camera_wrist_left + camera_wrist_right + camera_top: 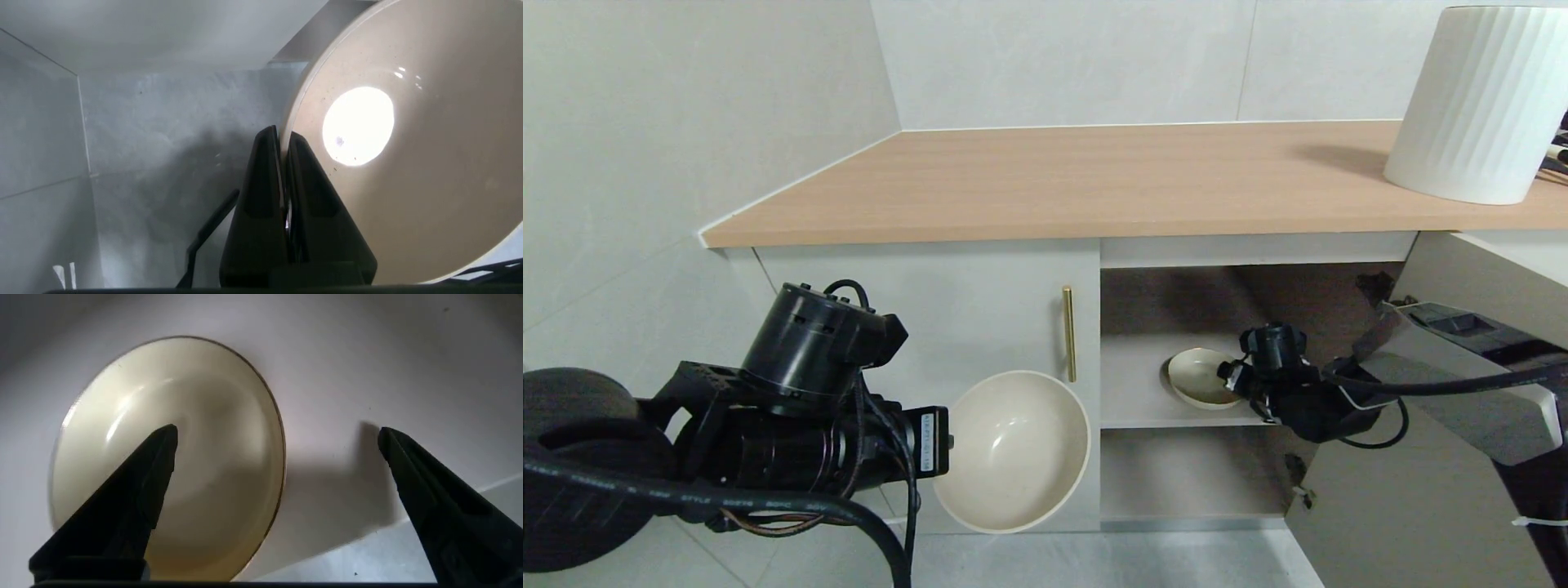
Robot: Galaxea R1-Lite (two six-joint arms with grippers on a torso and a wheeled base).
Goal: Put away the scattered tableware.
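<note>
Left gripper (282, 135) has its jaws pinched tight on the rim of the big cream bowl (1013, 449), which is tipped on its side in front of the closed cabinet door (980, 310) on the left. Right gripper (276, 434) is inside the open cabinet, jaws spread wide over the small gold-rimmed dish (212, 457) lying on the shelf (1131, 384).

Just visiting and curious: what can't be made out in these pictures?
Head view: the top and right edges cut off the white ribbed container.
Head view: the right arm covers one side of the small dish.
Left wrist view: the big bowl runs past the edges; the left claw hides part of its rim.
</note>
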